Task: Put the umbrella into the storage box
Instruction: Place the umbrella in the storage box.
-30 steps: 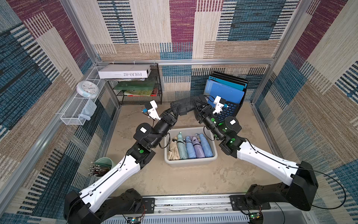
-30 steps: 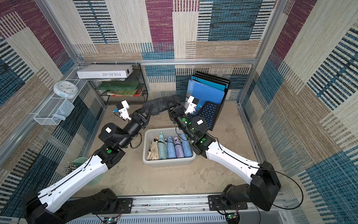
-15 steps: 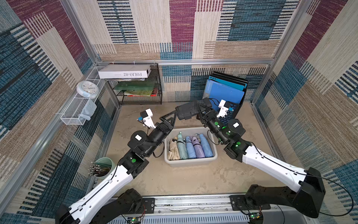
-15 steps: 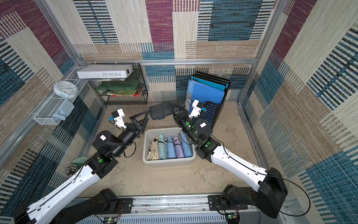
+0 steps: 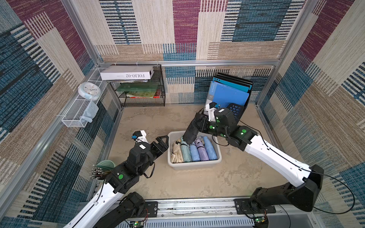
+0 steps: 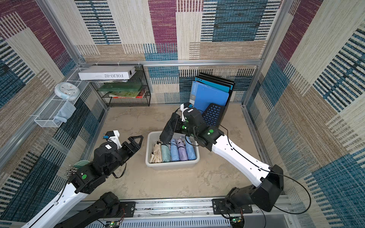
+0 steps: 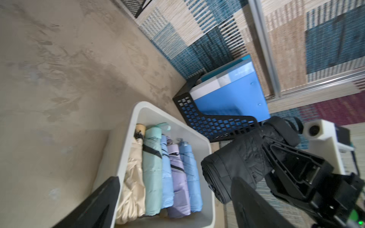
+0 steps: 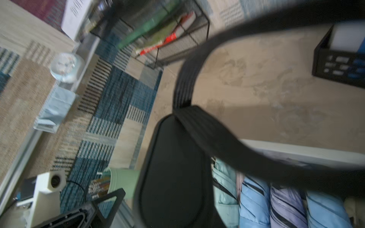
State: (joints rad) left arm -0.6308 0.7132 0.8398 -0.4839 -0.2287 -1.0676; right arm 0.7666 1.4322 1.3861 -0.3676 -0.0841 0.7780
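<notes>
Left gripper (image 5: 163,140) has let go and backed off; right gripper (image 5: 200,123) alone carries the black umbrella (image 5: 190,130).
A second ago both grippers were at the umbrella. Now the left jaws stand wide apart and empty, with the storage box (image 5: 194,164) wall just ahead of their tips. The right jaws are clamped on the umbrella's upper end. Its long axis is steeply tilted: the free end points down and away from the right gripper, over the folded umbrellas (image 5: 194,153) at the box's far end; contact cannot be told. Judgement: placement now falls to the right arm alone, so level it, lower it, then release.
</notes>
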